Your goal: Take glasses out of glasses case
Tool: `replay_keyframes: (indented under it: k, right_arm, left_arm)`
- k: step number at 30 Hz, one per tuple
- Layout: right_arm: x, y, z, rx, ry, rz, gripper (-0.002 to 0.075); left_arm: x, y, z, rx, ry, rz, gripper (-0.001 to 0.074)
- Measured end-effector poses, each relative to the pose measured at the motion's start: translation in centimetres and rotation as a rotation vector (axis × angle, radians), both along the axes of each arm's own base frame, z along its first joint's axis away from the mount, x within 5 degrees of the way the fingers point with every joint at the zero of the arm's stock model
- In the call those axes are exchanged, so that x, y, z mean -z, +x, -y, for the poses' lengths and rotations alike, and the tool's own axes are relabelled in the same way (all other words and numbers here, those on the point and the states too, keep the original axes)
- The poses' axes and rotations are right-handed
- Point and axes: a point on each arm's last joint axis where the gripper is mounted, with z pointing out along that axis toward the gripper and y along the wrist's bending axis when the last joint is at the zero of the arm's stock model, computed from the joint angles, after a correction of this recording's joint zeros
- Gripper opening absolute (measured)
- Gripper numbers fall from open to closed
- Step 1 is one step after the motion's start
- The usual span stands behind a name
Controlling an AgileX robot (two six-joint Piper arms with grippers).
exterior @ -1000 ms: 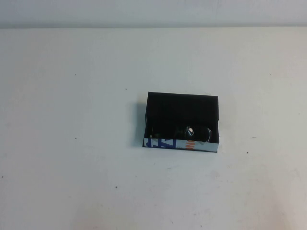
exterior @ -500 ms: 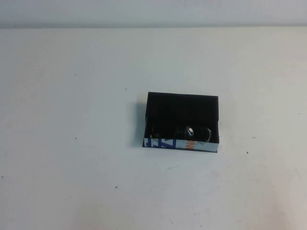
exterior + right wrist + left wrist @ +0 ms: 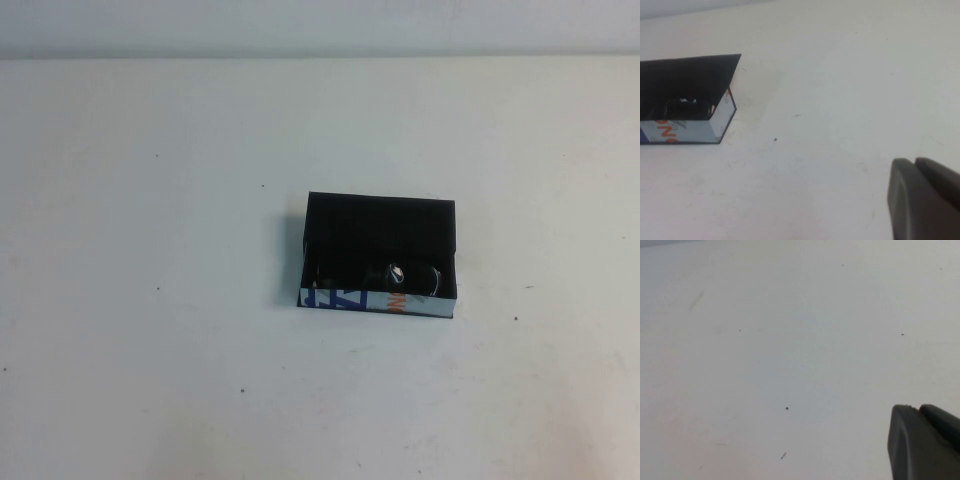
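The white table [image 3: 150, 300] lay bare around the glasses case [image 3: 380, 235], a matte black box standing open right of centre, its near wall printed blue, white and orange. The glasses [image 3: 400, 277] sat inside against that wall, dark and hard to make out beyond a glint. The left gripper [image 3: 925, 442] and right gripper [image 3: 925, 197] each showed only a dark, cut-off corner above the tabletop, the right one well apart from the case; I cannot tell whether either was open.

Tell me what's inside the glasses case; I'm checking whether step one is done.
The glasses lie inside the open glasses case, against its printed wall, which hides their lower part. Left gripper and right gripper are away from it.
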Motion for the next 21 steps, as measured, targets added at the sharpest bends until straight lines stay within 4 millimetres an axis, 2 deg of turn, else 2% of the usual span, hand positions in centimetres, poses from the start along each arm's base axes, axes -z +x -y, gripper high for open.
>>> replay_keyframes:
  k: [4, 8, 11, 16, 21]
  right_arm:
    - [-1.3, 0.2, 0.1, 0.016, 0.015, 0.146, -0.0018]
    - [-3.7, 0.2, 0.4, 0.044, 0.035, 0.405, -0.0018]
    - [-5.9, -0.3, 0.4, 0.043, 0.022, 0.488, -0.0018]
    - [-11.3, -1.0, 0.3, 0.025, 0.011, 0.43, -0.0018]
    - [-15.1, 1.0, -0.1, -0.001, -0.024, 0.243, -0.0018]
  left_arm:
    - [0.0, 0.0, 0.0, 0.0, 0.0, 0.0, -0.0004]
    - [0.0, 0.0, 0.0, 0.0, 0.0, 0.0, -0.0004]
    - [0.0, 0.0, 0.0, 0.0, 0.0, 0.0, -0.0004]
    - [0.0, 0.0, 0.0, 0.0, 0.0, 0.0, -0.0004]
    - [0.0, 0.0, 0.0, 0.0, 0.0, 0.0, -0.0004]
